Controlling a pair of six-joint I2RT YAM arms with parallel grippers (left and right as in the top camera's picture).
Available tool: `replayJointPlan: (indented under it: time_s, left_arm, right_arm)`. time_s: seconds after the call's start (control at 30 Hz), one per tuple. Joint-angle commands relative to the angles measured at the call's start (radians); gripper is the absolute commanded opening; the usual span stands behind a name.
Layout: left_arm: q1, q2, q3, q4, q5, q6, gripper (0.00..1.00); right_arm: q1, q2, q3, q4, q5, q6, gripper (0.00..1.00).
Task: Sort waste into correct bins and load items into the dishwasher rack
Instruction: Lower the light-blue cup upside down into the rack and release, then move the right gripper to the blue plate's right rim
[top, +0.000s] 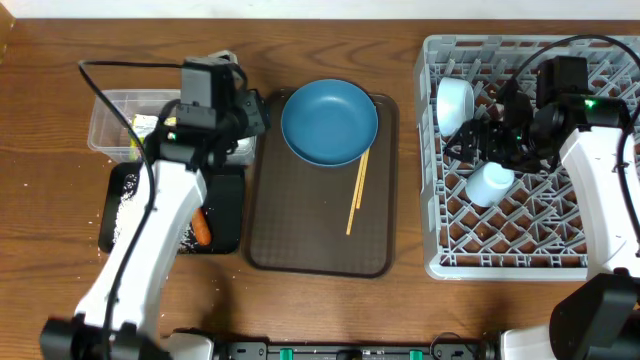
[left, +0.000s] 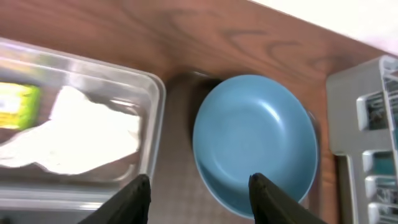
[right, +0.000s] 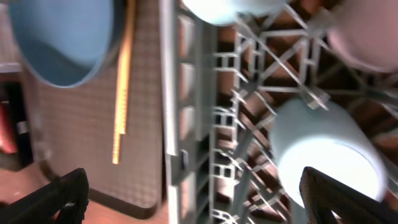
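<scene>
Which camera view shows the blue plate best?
The overhead view: the blue plate appears whole and sharp there, resting on the brown tray. The left wrist view shows it large but blurred, with its near edge slightly covered by a gripper finger. The right wrist view catches only one part of it, in the frame corner.

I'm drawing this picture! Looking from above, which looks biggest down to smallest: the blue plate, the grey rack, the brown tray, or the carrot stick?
1. grey dishwasher rack
2. dark brown serving tray
3. blue plate
4. orange carrot stick
</scene>
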Motion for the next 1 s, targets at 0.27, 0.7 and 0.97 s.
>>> replayJointPlan:
  time_s: [0.27,0.7,0.97]
  left_arm:
    - [-0.072,0.003,0.011,-0.057,-0.198,0.054,0.98]
    - [-0.072,0.004,0.01,-0.121,-0.126,0.054,0.98]
    - [-0.072,0.004,0.01,-0.121,-0.126,0.054,0.98]
  right_arm:
    - [0.109,0.008,0.02,0.028,-0.061,-0.02,0.93]
    - [0.266,0.008,0.019,0.092,0.018,-0.019,0.99]
    - [0.373,0.008,0.019,0.196,0.018,0.035,0.97]
